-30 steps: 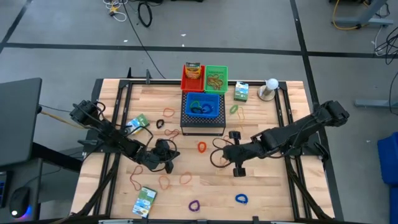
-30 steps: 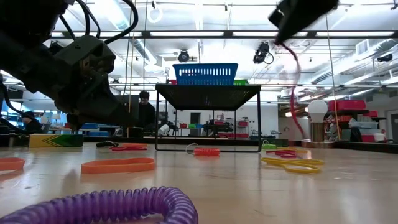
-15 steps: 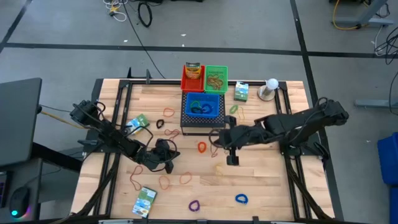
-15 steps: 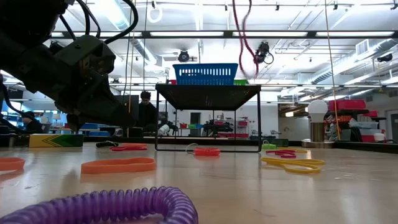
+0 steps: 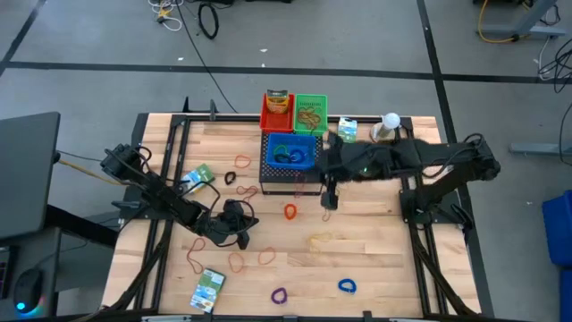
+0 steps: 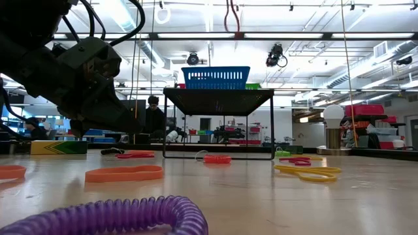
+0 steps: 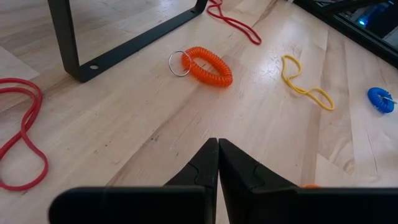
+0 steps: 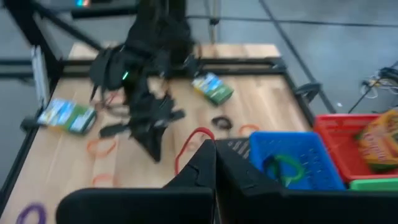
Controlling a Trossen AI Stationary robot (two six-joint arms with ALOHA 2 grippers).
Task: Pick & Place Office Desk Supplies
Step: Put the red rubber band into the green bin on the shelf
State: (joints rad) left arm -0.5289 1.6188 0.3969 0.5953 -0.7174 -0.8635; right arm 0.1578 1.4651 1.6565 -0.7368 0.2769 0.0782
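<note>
My right gripper (image 5: 322, 179) is high above the table, beside the black stand (image 5: 290, 176) that carries the blue basket (image 5: 293, 152). It is shut on a red rubber band (image 8: 186, 146), whose lower loop (image 6: 230, 14) shows at the top of the low view. My left gripper (image 7: 217, 143) is shut and hangs low over the wood at the near left (image 5: 241, 234), holding nothing. Ahead of it lie an orange coil loop (image 7: 208, 65) and a yellow band (image 7: 305, 87). More bands, coils and green-white boxes (image 5: 206, 291) lie flat on the table. My right gripper pinches the red rubber band (image 8: 198, 133) between its two fingertips. The fingers slant downward toward the table's left side. The band hangs slack below them as a loop, clear of the table and of the basket.
A red basket (image 5: 277, 109) and a green basket (image 5: 311, 112) stand behind the blue one at the far edge. A white ball on a stand (image 5: 390, 125) and a green-white box (image 5: 347, 131) are at the far right. A purple coil (image 6: 124, 215) and a blue coil (image 5: 346, 286) lie near the front edge.
My right gripper has risen and swung toward the table's far edge, up to the blue basket, staying shut on the red band. The band has gone up with it and now hangs well clear of the table.
</note>
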